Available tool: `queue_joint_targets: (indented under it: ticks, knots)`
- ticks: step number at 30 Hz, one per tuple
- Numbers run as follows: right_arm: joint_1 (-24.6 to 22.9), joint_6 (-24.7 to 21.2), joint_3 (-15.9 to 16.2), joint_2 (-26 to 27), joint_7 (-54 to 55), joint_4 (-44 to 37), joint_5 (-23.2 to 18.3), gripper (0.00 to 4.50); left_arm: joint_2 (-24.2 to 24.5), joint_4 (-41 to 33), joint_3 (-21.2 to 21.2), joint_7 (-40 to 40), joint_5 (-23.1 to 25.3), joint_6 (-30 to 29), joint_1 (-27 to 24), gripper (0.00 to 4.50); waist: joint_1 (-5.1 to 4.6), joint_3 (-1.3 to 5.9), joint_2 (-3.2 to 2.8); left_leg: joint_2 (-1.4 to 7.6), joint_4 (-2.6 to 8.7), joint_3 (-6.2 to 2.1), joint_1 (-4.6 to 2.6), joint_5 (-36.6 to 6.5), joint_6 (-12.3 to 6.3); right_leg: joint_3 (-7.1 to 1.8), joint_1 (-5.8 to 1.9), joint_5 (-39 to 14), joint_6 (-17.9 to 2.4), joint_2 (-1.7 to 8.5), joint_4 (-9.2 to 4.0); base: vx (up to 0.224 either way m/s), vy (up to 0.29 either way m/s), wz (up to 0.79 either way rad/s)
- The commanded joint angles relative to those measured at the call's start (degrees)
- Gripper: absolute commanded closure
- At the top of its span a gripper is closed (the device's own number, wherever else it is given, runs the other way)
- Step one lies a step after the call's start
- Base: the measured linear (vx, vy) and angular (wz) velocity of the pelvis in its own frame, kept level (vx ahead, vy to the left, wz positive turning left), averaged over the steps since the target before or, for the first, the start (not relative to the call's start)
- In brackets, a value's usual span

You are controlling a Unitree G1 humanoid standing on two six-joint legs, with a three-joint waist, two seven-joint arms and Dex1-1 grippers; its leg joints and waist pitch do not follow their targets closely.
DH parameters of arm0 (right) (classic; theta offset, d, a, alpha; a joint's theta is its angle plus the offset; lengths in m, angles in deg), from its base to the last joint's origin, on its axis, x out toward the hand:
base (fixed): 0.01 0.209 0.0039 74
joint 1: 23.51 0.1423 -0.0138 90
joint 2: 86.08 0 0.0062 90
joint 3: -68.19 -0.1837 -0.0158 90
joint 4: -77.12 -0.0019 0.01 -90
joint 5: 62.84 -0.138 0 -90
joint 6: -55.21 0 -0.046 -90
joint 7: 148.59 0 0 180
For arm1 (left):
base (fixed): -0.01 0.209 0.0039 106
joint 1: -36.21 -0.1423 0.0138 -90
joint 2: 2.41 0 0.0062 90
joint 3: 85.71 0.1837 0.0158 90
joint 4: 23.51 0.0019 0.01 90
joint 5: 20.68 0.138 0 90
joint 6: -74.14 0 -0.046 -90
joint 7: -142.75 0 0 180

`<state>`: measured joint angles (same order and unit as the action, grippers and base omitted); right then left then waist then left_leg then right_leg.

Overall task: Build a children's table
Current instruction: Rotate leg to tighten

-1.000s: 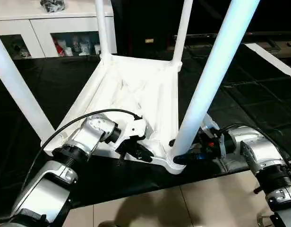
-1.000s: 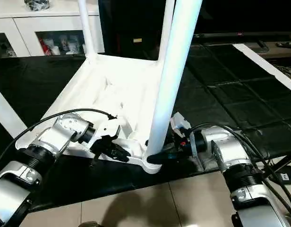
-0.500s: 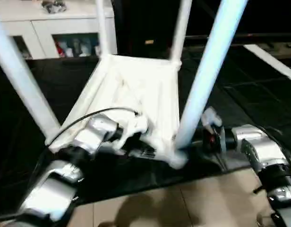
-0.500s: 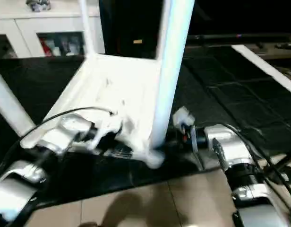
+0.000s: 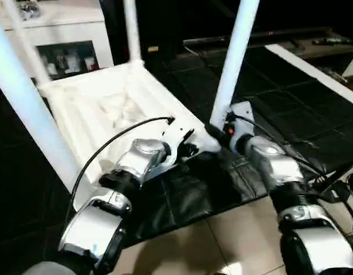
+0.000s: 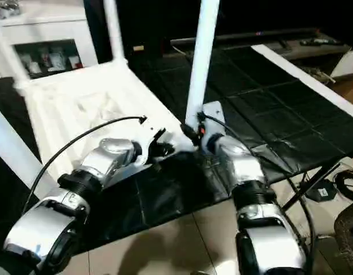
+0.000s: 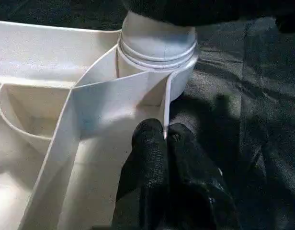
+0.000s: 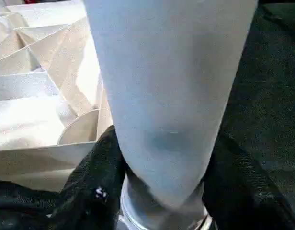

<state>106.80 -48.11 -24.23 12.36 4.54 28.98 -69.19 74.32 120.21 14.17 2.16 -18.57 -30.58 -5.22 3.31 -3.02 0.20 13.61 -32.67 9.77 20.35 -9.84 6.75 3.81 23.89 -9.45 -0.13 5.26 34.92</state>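
Tabletop: inverted on black mat, legs up. Left gripper: pinched shut on rim rib, steadying. Right gripper: half-open jaws clasping near-corner leg at socket, probably seating it.

Between the black fingers stands a pale white leg, faintly bluish; the ribbed tabletop pinched by the other black fingers is white too. Dark, creased black sheeting lies beside them. The forearms are silver with black bands.
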Motion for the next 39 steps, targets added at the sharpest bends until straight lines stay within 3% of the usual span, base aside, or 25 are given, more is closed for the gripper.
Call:
queue_joint_targets:
  ticks: [1, 7, 11, 15, 20, 21, 24, 29, 33, 37, 39]
  knots:
    - [-0.6, -0.8, 5.7, 6.6, -5.3, 0.4, -1.0, 1.74, -3.1, -0.8, 0.5, -1.7, -0.1, 1.0, 1.9, 4.50, 0.68, 4.26, 0.75, -1.59, 2.74, 1.08, 0.51, -7.6, -4.32, -1.45, -4.00, -7.4, -13.4, 1.56, -3.87, 0.000, 0.000, 0.00]
    - [-1.0, 0.1, 5.1, 5.8, -4.4, 0.4, -0.6, 1.16, -1.2, -0.9, 1.8, 0.9, 0.6, 1.3, 1.5, 4.50, 0.54, 4.03, 0.69, -1.49, 3.04, 1.00, 0.40, -10.5, -3.06, -1.50, -3.88, -13.2, -11.9, 1.69, -4.44, 0.000, 0.000, 0.00]
    - [-2.0, 1.5, 4.8, 3.1, -9.6, -0.7, -1.1, 0.88, 1.2, -2.1, 3.3, 6.5, 1.3, 3.3, 0.8, 4.50, 0.50, 4.16, 0.87, -1.47, 2.95, 1.00, 0.48, -9.9, -3.64, -1.54, -3.99, -11.0, -12.2, 1.65, -4.22, 0.000, 0.000, 0.00]
    - [-4.0, 2.9, 6.5, -0.4, -16.3, -3.0, -1.0, 0.45, 3.2, -2.9, 4.3, 10.6, 1.7, 4.5, 0.2, 4.50, 0.67, 4.12, 0.75, -1.35, 2.81, 1.10, 0.41, -9.0, -4.64, -1.61, -3.99, -7.7, -14.0, 1.63, -3.89, 0.000, 0.000, 0.00]
    - [-7.7, 2.2, 7.4, -6.6, -28.9, -8.9, -4.4, 0.08, 6.4, -4.1, 6.2, 18.7, 1.8, 7.8, -1.3, 4.50, 1.83, 4.12, 0.67, -1.07, 2.79, 1.11, 0.16, -9.8, -5.48, -1.68, -4.01, -7.6, -14.4, 1.68, -3.88, 0.000, 0.000, 0.00]
    - [-8.4, 2.2, 7.6, -7.8, -31.1, -10.0, -4.9, 0.08, 7.1, -4.4, 6.8, 20.6, 2.0, 8.9, -1.6, 4.50, 2.08, 4.13, 0.23, -1.05, 2.79, 1.12, 0.08, -9.8, -5.29, -1.70, -3.93, -7.6, -14.5, 1.69, -3.83, 0.000, 0.000, 0.00]
    - [-10.5, 5.0, 7.5, -11.6, -38.8, -11.6, -5.8, 0.08, 9.8, -4.9, 8.7, 27.1, 2.2, 12.0, -2.3, 4.50, 2.55, 4.04, 0.22, -0.89, 2.84, 1.23, -0.07, -11.7, -4.51, -1.69, -3.77, -8.9, -14.5, 1.69, -3.98, 0.000, 0.000, 0.00]
    - [-11.7, 7.3, 8.2, -15.5, -48.5, -11.8, -7.0, 0.08, 12.2, -7.0, 9.7, 35.7, 0.9, 14.5, -3.0, 4.50, 3.39, 4.17, 0.15, -0.69, 2.83, 1.22, -0.32, -11.9, -4.33, -1.66, -3.62, -6.8, -15.7, 1.64, -3.58, 0.000, 0.000, 0.00]
    - [-11.8, 6.5, 9.9, -17.7, -53.8, -12.0, -7.3, 0.08, 13.7, -9.6, 11.4, 42.1, 0.2, 15.0, -4.1, 4.50, 3.78, 4.31, 0.26, -0.63, 2.69, 1.21, -0.13, -10.9, -4.83, -1.65, -3.74, -4.6, -16.7, 1.66, -3.17, 0.000, 0.000, 0.00]
    - [-10.2, 3.8, 11.3, -19.2, -59.8, -11.3, -8.2, 0.08, 14.8, -10.3, 13.6, 45.6, 1.1, 17.0, -4.6, 4.50, 4.50, 4.20, 0.28, -0.49, 2.76, 1.21, -0.22, -12.0, -4.50, -1.68, -3.61, -7.0, -16.1, 1.85, -3.37, 0.000, 0.000, 0.00]
    - [-9.6, 4.0, 12.0, -19.5, -61.3, -10.7, -7.9, 0.34, 14.7, -10.3, 13.9, 46.2, 1.1, 17.4, -4.6, 4.50, 4.63, 4.12, 0.29, -0.49, 2.84, 1.20, -0.30, -12.7, -3.96, -1.66, -3.52, -8.6, -15.8, 1.87, -3.54, 0.000, 0.000, 0.00]
